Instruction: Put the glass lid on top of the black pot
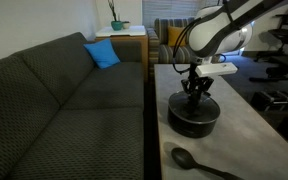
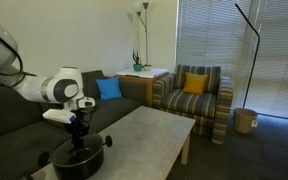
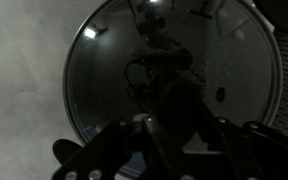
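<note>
The black pot (image 1: 194,122) sits on the grey table, and also shows in an exterior view (image 2: 79,162). The glass lid (image 3: 104,80), with its metal rim, fills the wrist view and lies over the pot's dark opening. My gripper (image 1: 195,92) points straight down over the pot's middle in both exterior views (image 2: 79,137). In the wrist view its fingers (image 3: 174,105) close around the lid's dark centre knob. The lid is hard to make out in the exterior views.
A black long-handled spoon (image 1: 191,158) lies on the table (image 1: 249,140) in front of the pot. A dark sofa (image 1: 64,100) with a blue cushion (image 1: 102,53) runs along one side. A striped armchair (image 2: 194,95) stands beyond the table's far end.
</note>
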{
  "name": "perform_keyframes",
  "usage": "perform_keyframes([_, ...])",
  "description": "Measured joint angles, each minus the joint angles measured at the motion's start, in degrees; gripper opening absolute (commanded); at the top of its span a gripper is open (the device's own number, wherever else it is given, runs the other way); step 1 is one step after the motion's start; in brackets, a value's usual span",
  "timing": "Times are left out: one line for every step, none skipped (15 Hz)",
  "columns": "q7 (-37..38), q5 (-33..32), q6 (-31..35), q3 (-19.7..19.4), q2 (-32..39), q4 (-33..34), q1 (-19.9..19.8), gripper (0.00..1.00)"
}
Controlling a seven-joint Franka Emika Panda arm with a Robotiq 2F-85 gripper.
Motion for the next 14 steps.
perform_keyframes([-0.5,0.4,0.0,0.4,-0.1,0.0,-0.5,0.14])
perform_keyframes([-0.6,0.7,-0.1,0.7,-0.1,0.0,-0.8,0.14])
perform_keyframes([-0.6,0.9,-0.1,0.7,-0.1,0.0,-0.9,0.14])
perform_keyframes([-0.5,1.0,0.0,0.7,-0.1,0.0,-0.9,0.14])
perform_keyframes([-0.3,1.0,0.0,0.7,-0.1,0.0,-0.9,0.14])
perform_keyframes([-0.1,1.0,0.0,0.7,-0.1,0.0,-0.9,0.14])
perform_keyframes([0.3,1.0,0.1,0.6,-0.1,0.0,-0.8,0.14])
perform_keyframes([1.0,1.0,0.2,0.4,-0.1,0.0,-0.7,0.14])
perform_keyframes([2.0,1.0,0.4,0.0,-0.1,-0.1,-0.5,0.14])
perform_keyframes([3.3,0.9,0.7,-0.6,0.0,-0.3,-0.1,0.14])
perform_keyframes([4.7,0.8,0.9,-1.3,0.0,-0.4,0.3,0.14])
perform_keyframes([5.8,0.8,0.9,-1.9,0.0,-0.4,0.7,0.14])
perform_keyframes([6.7,0.8,0.9,-2.2,0.0,-0.4,0.9,0.14])
perform_keyframes([7.2,0.8,0.9,-2.3,0.0,-0.4,1.1,0.14])
